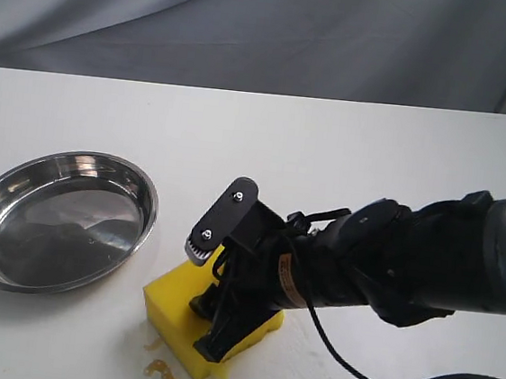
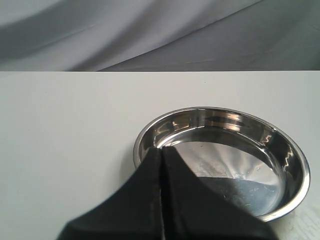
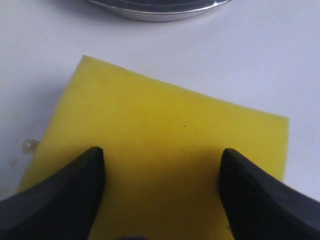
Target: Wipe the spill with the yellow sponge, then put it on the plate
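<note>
From outside, my right pincer (image 1: 208, 298) is spread wide on the yellow sponge (image 1: 166, 305) beside the plate (image 1: 59, 223), some spill (image 1: 161, 372) peeking out; my left camera shows my left pincer (image 2: 161, 151) pinched together, holding nothing; my right camera shows fingers (image 3: 65, 195) apart over the sponge, so I think wiping isn't done.

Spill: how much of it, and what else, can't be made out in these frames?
- Spill: the exterior view shows only amber traces beside the yellow sponge; any more lies under the sponge or past the bottom edge.
- Right tool: the right wrist view cuts off its fingers; contact with the sponge is unclear.
- Left tool: outside the exterior view; it hides part of the plate in the left wrist view.
</note>
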